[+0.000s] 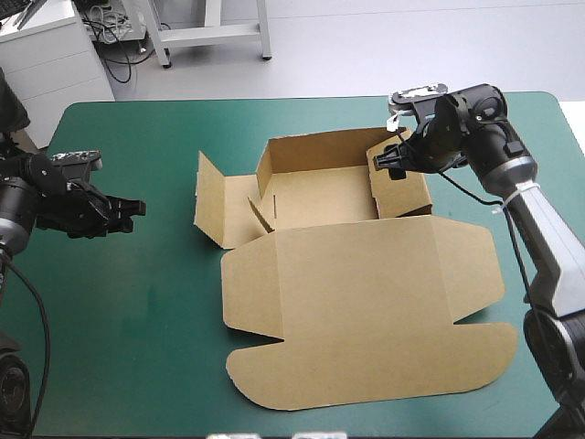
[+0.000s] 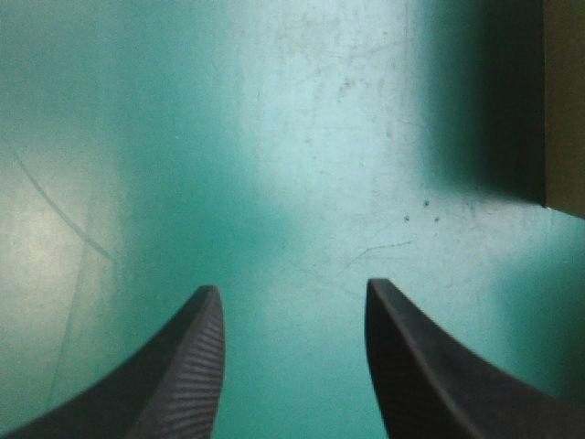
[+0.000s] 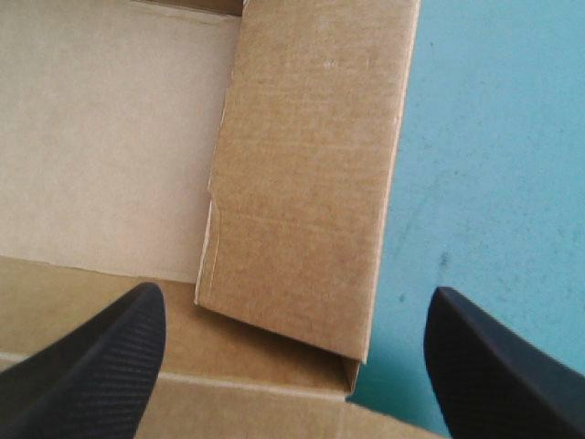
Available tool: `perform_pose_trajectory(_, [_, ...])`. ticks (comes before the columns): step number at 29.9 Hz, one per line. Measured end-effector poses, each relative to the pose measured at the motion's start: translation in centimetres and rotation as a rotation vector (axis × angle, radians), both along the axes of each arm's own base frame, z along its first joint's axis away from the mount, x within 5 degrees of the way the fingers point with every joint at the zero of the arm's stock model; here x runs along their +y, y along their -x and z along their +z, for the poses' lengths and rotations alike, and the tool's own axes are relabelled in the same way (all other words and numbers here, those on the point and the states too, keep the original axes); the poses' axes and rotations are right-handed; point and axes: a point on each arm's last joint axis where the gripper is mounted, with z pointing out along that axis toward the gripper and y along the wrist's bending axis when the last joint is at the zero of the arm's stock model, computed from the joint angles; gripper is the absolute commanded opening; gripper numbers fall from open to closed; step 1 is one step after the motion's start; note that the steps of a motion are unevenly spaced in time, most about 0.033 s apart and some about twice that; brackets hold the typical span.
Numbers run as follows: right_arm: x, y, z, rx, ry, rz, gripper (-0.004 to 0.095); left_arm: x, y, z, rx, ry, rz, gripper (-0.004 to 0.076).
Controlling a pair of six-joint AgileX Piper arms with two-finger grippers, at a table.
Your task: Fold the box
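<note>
Teal-green table [image 1: 119,311], brown box [image 1: 356,311] ctr; right claw [image 1: 388,160] open over right wall; left claw [image 1: 135,215] open, well apart; both empty.

Box [image 1: 356,302] is plain brown board all over, paler on the tray floor. Table cover [image 1: 137,302] is teal-green, marked with faint pale scuffs and thin scratches. Fingers [image 2: 187,384] are black with fine ribbing.

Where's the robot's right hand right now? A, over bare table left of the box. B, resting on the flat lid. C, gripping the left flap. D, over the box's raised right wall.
D: the right hand, open, hangs over the box, its right wall showing between the fingers.
</note>
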Motion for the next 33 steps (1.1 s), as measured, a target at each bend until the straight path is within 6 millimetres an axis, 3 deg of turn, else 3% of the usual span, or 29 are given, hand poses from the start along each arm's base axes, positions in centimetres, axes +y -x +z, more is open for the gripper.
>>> perform_pose_trajectory(4, [-1.7,-1.9,-1.5,0.011,-0.040,-0.046,0.0721,0.0,0.0,0.0,0.001,0.001,-0.003,0.0341])
perform_pose_trajectory(8, [-3.5,-4.3,-4.3,0.065,-0.069,-0.085,0.0721,0.0,0.0,0.0,0.001,0.001,-0.004,0.0341])
perform_pose_trajectory(18, [-2.6,-8.3,-8.5,0.138,-0.113,-0.060,0.0678,0.0,0.0,0.0,-0.001,0.001,-0.007,0.0341])
perform_pose_trajectory(29, [-2.4,-10.0,-11.1,0.210,-0.090,-0.052,0.0157,0.0,0.0,0.0,0.000,0.001,-0.008,0.0341])
perform_pose_trajectory(31, [-2.4,-10.1,-11.3,0.217,-0.080,-0.053,0.0018,0.0,0.0,0.0,0.000,0.000,-0.009,0.0341])
perform_pose_trajectory(33, [-2.5,-10.2,-11.5,0.218,-0.067,-0.054,-0.0018,0.0,0.0,0.0,0.000,0.000,-0.010,0.0341])
